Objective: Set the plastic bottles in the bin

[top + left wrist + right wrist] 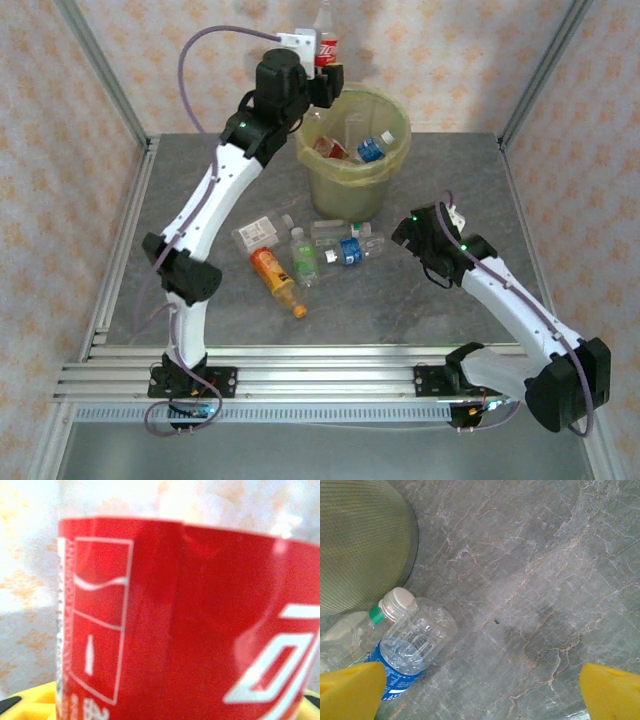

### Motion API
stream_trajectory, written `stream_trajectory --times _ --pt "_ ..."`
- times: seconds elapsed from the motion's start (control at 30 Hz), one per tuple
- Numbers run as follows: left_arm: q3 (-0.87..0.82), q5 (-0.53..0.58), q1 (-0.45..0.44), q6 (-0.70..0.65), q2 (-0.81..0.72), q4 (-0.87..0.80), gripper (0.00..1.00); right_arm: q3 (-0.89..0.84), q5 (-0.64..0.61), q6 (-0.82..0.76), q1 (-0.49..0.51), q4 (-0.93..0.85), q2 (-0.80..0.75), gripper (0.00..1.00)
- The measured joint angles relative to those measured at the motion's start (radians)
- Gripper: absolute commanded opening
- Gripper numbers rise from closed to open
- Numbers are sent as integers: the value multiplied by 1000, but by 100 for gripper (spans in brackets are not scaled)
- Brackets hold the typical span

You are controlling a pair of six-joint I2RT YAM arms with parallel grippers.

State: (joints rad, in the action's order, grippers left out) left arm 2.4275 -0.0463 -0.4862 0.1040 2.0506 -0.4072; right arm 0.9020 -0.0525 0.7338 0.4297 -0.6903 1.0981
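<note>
Red label first: left tool (328, 82) is raised above the far-left rim of the bin (345, 195), clamped on an upright red-labelled bottle (326, 45). It is not yet dropped.

- In the bin: at least three bottles lie on the yellow-green liner. One has a red label (330, 148) and one a blue label (372, 150). An exact count is unclear.
- On the desk (450, 180), in front of the bin, five by my count: clear bottle with white label (258, 234), orange bottle (275, 275), green-labelled bottle (303, 258), blue-labelled bottle (350, 250), plain clear bottle (335, 230). All lie on their sides, bunched close together.
- Right tool (480, 695) hangs low over bare desk with its yellow pads wide apart and holds nothing. The blue-labelled bottle is just off its left pad.

Judgement: roughly a third through, with the held bottle about to go in and the desk cluster still to clear.

Writing: the wrist view shows large white strokes and a boxed panel on the red label, cropped too far to read. The top view shows white script on red, too small to read. The blue label carries white marks I cannot make out.
</note>
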Motion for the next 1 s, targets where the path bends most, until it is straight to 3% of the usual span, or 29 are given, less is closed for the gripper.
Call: stream_trajectory --times 0.27,0.8,1.0 --pt "68 -55 -11 -132 143 -33 59 0 0 7 10 -1 -2 99" --pt "78 -69 -11 -249 230 -72 66 0 -3 7 15 -11 -2 99" --pt "78 -66 -11 -270 245 -101 75 0 -4 7 18 -12 -2 99"
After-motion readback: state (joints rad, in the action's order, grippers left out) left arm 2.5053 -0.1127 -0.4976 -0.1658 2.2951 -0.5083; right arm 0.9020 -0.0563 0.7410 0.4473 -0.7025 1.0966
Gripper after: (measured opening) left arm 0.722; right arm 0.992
